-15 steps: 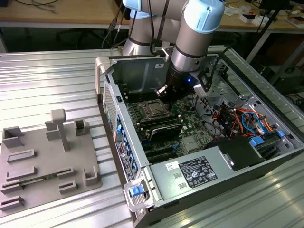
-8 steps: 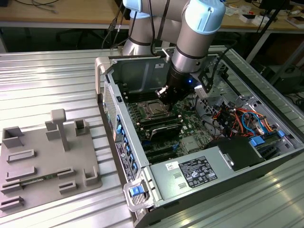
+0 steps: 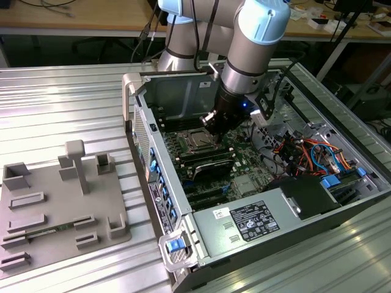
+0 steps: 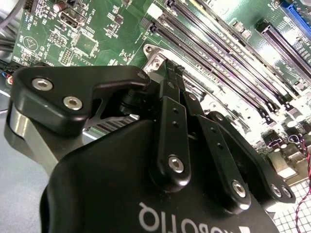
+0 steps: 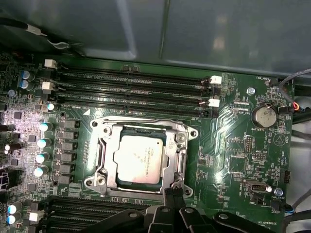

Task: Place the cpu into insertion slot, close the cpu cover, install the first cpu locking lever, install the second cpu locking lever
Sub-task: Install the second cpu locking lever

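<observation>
my claw [image 5: 174, 193]: fingers pinched together, holding nothing
hidden: my fingertips cover the cpu cover's [image 5: 177, 156] near edge
cpu [image 5: 140, 158]: seated just beyond my claw

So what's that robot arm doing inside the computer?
It is working on the chip socket. The cpu already sits in the insertion slot, with the cpu cover down around it. The gripper is right at the socket's edge, fingers close together.
</observation>
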`<action>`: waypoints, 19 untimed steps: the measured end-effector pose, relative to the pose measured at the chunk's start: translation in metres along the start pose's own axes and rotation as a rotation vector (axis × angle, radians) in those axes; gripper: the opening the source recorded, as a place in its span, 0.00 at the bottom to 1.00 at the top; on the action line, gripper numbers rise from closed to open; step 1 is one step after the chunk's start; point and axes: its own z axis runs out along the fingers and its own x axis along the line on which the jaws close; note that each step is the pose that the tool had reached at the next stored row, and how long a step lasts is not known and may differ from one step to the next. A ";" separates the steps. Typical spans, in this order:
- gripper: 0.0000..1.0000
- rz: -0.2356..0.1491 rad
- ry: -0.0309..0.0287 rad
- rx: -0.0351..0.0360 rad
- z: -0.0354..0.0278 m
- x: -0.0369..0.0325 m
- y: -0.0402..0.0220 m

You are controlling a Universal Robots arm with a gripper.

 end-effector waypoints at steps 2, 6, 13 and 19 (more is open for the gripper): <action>0.11 0.000 0.0000 0.0000 0.0000 0.0000 -0.0004; 0.11 0.000 0.0000 0.0000 0.0000 0.0001 -0.0013; 0.11 0.000 0.0000 0.0000 -0.0001 0.0002 -0.0023; 0.11 0.000 0.0000 0.0000 0.0000 0.0003 -0.0035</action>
